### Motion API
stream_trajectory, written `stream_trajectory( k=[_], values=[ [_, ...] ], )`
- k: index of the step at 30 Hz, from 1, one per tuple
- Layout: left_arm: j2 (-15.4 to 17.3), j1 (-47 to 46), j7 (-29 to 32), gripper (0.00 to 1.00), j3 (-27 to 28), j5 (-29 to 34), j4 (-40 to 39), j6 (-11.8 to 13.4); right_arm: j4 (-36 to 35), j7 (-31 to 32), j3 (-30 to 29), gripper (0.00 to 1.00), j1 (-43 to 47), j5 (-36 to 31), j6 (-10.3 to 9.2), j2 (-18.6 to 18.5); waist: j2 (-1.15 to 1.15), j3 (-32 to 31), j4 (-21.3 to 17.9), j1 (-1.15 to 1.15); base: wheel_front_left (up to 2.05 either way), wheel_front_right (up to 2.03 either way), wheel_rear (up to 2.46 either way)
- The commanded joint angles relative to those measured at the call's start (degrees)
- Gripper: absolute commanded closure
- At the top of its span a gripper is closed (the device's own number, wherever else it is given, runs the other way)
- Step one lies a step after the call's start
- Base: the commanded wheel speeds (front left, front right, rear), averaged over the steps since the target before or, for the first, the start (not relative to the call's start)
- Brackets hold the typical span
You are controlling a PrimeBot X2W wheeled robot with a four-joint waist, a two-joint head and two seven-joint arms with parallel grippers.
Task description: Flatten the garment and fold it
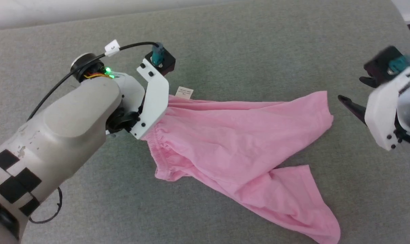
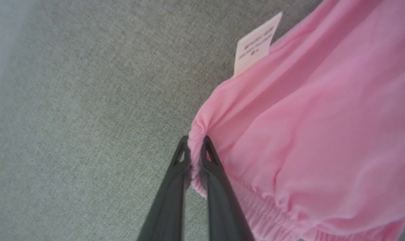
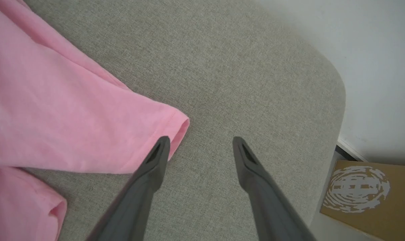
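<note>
A grey woven cloth surface [image 1: 245, 51] with a rounded corner holds the crumpled light pink knit garment [image 1: 238, 142] at its middle. A brown cardboard box [image 3: 373, 197] stands past the corner. The left gripper [image 2: 195, 144] pinches the gathered waistband [image 2: 256, 207]. The right gripper [image 3: 200, 142] is spread wide and empty beside a leg hem [image 3: 179, 127].

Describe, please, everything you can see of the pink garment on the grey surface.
The garment is a pair of light pink shorts in thin, soft cloth, with a gathered elastic waistband, two wide legs and a small white tag. It lies wrinkled and partly spread on the grey fabric surface, legs splayed apart. The left gripper has its jaws shut on the waistband edge; the right gripper, open, hovers by one leg's hem.
</note>
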Motion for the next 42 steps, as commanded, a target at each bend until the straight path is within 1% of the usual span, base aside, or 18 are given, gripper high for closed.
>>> stream_trajectory(
  k=[1,4,7,11,14,17,19,20,21,22,24,26,28,32,36,42],
  values=[
    [-0.57,-0.43,-0.48,1.00,-0.13,0.04,0.22,-0.37,1.32,3.21,2.06,0.00,-2.94,2.07,-0.06,-0.16,0.00,1.10,1.12,0.00,0.00,0.00,0.00],
    [-1.06,-1.09,-0.93,1.00,-0.13,0.86,-0.22,-0.37,5.19,8.26,5.78,0.00,-7.61,5.78,-0.06,0.78,0.00,2.20,1.99,0.00,0.00,0.00,0.00],
    [-1.70,-1.90,-1.44,1.00,-0.13,1.11,-0.69,-0.37,10.49,9.99,8.22,0.00,-10.97,7.59,-0.06,3.10,0.00,3.21,2.97,0.00,0.00,0.00,0.00],
    [-2.61,-2.70,-1.64,1.00,-0.13,1.86,-1.21,-0.37,16.72,8.76,11.93,0.00,-13.02,8.07,-0.06,6.06,0.00,4.41,4.09,0.00,0.00,0.00,0.00],
    [-2.95,-3.06,-2.04,1.00,-0.13,2.21,-1.43,-0.37,20.34,7.49,15.91,0.00,-12.60,8.88,-0.06,7.45,0.00,5.20,4.63,0.00,0.00,0.00,0.00],
    [-3.02,-3.01,-2.54,1.00,-0.13,2.39,-1.36,-0.37,21.51,7.45,21.75,0.00,-11.53,10.43,-0.06,7.34,0.00,5.50,4.88,0.00,0.00,0.00,0.00],
    [-2.78,-2.81,-2.85,1.00,-0.13,2.39,-1.17,-0.37,21.44,6.18,23.88,0.00,-11.57,12.59,-0.06,6.94,0.00,5.48,4.74,0.00,0.00,0.00,0.00],
    [-2.64,-2.66,-3.12,1.00,-0.13,2.30,-1.04,-0.37,21.38,5.17,24.66,0.17,-11.86,13.41,-0.06,6.71,0.00,5.34,4.57,0.00,0.00,0.00,0.00],
    [-2.53,-2.44,-3.45,1.00,-0.13,2.22,-0.86,-0.37,21.40,4.07,25.21,0.93,-12.19,14.28,-0.06,6.49,0.00,5.07,4.40,0.00,0.00,0.00,0.00],
    [-2.46,-2.11,-3.69,1.00,-0.13,2.21,-0.66,-0.37,21.35,2.70,25.66,1.00,-12.65,14.90,-0.06,6.29,0.00,4.69,4.23,0.00,0.00,0.00,0.00],
    [-2.36,-1.42,-5.37,1.00,-0.13,1.86,-0.43,-0.37,21.52,-0.82,26.28,1.00,-13.90,15.07,-0.06,5.88,0.00,3.60,3.91,0.00,0.00,0.00,0.00],
    [-2.37,-0.79,-7.89,1.00,-0.13,1.28,-0.35,-0.37,21.01,-6.45,26.80,1.00,-15.47,13.94,-0.06,5.49,0.00,2.08,3.69,0.00,0.00,0.00,0.00],
    [-2.19,-0.69,-11.63,1.00,-0.13,1.38,-0.04,-0.37,20.57,-12.32,26.40,1.00,-16.45,13.76,-0.06,5.09,0.00,0.16,3.73,0.00,0.00,0.00,0.00],
    [-1.61,-1.62,-20.79,1.00,-0.11,1.67,0.94,-0.37,20.12,-23.31,24.95,1.00,-18.46,10.42,-0.06,3.50,0.00,-3.70,4.22,0.00,0.00,0.00,0.00],
    [-0.53,-3.28,-29.88,1.00,1.17,1.29,3.02,-0.37,18.96,-29.65,22.33,1.00,-19.20,8.77,-0.06,2.82,0.00,-7.20,4.66,0.00,0.00,0.00,0.00],
    [1.28,-7.62,-37.67,1.00,3.78,2.73,5.10,-0.07,18.93,-34.87,14.01,1.00,-21.57,4.66,-0.06,2.84,0.00,-9.77,5.49,0.00,0.00,0.00,0.00]
  ],
)
